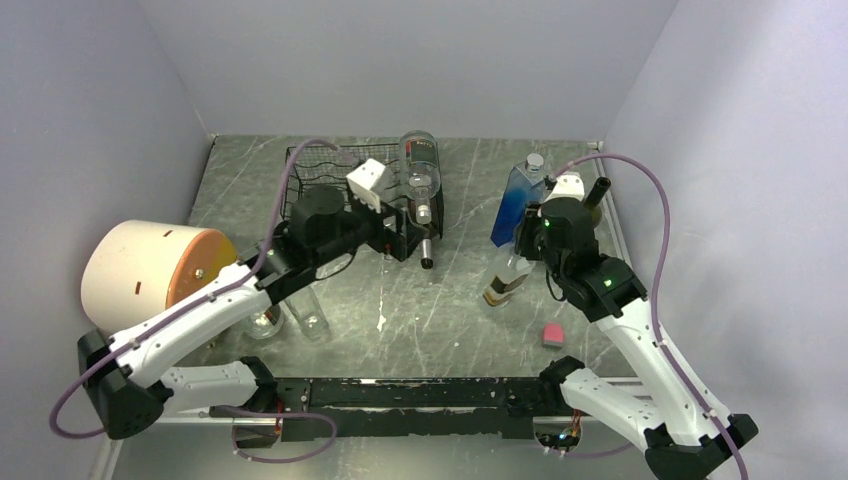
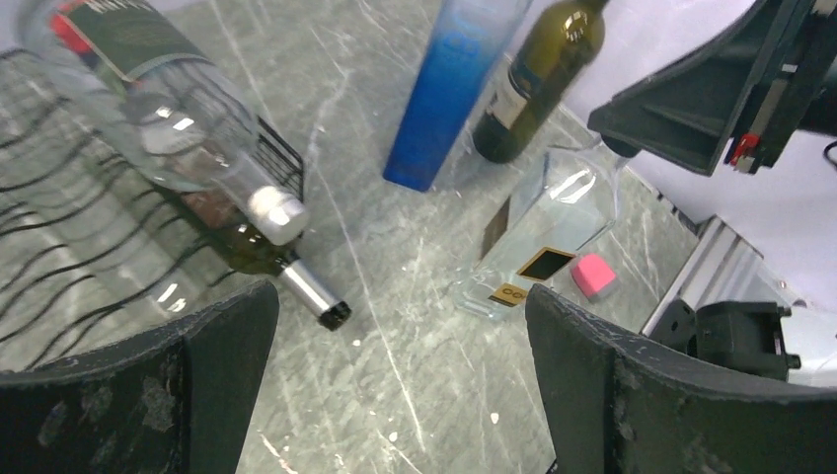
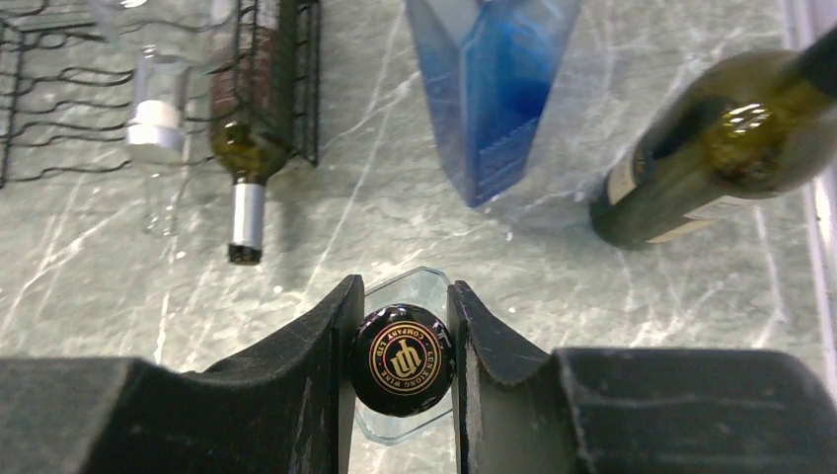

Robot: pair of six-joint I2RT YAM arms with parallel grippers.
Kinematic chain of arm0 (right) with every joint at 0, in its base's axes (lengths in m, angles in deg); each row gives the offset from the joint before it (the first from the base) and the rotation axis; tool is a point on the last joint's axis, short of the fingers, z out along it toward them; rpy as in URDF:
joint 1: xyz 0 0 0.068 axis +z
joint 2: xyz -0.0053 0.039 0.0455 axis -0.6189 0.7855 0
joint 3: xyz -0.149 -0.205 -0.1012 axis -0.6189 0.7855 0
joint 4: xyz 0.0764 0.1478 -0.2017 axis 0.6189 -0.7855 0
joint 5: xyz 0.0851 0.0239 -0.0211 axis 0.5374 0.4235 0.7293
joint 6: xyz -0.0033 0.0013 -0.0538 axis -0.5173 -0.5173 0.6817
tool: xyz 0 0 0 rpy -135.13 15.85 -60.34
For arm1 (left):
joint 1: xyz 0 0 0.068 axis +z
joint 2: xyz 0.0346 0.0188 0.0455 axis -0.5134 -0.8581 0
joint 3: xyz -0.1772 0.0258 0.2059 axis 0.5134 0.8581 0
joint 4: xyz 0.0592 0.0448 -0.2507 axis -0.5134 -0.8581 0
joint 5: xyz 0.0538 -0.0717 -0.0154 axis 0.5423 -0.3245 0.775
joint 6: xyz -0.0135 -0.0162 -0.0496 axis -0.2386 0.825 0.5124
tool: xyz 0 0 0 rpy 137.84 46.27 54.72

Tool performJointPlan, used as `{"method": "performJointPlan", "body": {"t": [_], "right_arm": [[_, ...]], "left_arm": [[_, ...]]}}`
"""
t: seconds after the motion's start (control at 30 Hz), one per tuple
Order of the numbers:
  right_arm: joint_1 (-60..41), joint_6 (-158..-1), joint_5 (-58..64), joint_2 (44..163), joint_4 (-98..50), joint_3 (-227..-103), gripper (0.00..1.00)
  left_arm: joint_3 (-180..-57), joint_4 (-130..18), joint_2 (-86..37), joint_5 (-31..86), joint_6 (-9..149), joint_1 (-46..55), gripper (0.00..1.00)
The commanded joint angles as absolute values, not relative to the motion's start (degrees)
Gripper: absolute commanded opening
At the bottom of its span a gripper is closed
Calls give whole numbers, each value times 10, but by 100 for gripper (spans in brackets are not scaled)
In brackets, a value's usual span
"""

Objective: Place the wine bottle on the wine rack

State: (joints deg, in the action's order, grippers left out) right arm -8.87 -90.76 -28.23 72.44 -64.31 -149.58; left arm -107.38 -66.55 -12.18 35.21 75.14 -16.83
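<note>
Three bottles (image 1: 421,172) lie racked; right gripper (image 3: 404,318) clamps the cap (image 3: 403,361) of the clear bottle (image 1: 503,278), ready to lift, while left gripper (image 2: 400,306) hangs wide open by the wine rack (image 1: 306,172).

My left arm (image 1: 190,325) and right arm (image 1: 640,350) are white shells on black joints and bases, each trailing a mauve cable (image 1: 661,225); green lights (image 1: 607,283) glow on the right one. The left end effector (image 2: 400,301) has matt black fingers (image 2: 148,395), scuffed grey; the right end effector (image 3: 403,316) is the same black.
</note>
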Motion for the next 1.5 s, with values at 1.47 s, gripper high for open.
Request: {"method": "performJointPlan", "body": {"t": [1.47], "right_arm": [[-91, -1112, -135, 659, -558, -1537, 0]], "left_arm": [[-819, -81, -379, 303, 454, -332, 83]]}}
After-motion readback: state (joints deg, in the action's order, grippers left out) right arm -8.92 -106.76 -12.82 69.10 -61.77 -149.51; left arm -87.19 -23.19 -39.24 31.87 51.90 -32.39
